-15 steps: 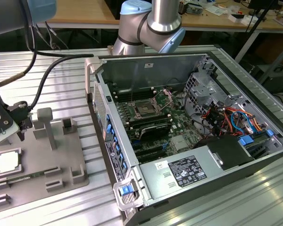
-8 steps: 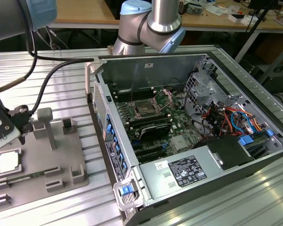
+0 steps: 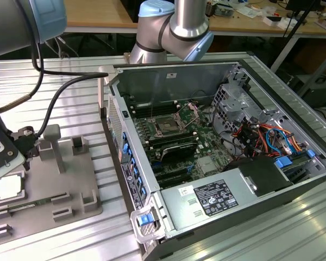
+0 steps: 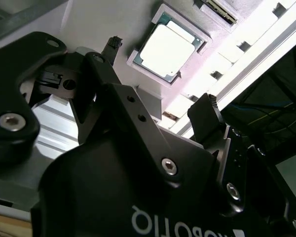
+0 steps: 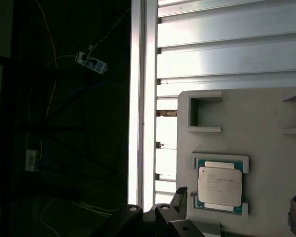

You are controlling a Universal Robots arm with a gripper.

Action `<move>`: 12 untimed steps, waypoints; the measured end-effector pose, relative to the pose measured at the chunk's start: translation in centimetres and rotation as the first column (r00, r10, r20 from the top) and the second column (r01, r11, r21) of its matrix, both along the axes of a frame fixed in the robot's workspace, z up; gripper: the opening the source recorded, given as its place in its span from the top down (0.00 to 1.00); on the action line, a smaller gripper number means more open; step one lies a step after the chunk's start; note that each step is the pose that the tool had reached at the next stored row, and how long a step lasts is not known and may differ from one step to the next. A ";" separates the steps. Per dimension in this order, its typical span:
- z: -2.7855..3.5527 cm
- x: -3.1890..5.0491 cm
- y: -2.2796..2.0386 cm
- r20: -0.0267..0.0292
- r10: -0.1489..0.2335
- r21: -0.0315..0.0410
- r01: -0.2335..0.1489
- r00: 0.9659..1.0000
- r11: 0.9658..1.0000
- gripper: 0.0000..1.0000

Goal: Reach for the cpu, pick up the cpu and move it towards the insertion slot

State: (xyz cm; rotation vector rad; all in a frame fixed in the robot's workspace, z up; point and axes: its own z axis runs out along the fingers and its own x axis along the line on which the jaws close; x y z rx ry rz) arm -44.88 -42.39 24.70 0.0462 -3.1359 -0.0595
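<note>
One cpu [image 4: 166,49] rests in the grey tray [image 3: 70,185]. We see the gripper [image 4: 161,71] hovering over it, fingers [image 4: 205,111] spread apart; the insertion slot [image 3: 167,126] lies well apart in the computer case [image 3: 174,76].

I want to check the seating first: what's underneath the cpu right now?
The cpu lies flat in a square recess of the grey tray, with raised rim edges around it. The recess floor beneath is covered by the chip, so it cannot be seen.
</note>
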 end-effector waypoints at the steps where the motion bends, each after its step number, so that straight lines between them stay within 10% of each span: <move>1: -0.05 0.00 -0.01 0.000 0.000 0.000 0.000 1.000 1.000 0.17; 12: -1.21 0.01 -0.07 -0.001 0.000 0.000 0.000 1.000 1.000 0.17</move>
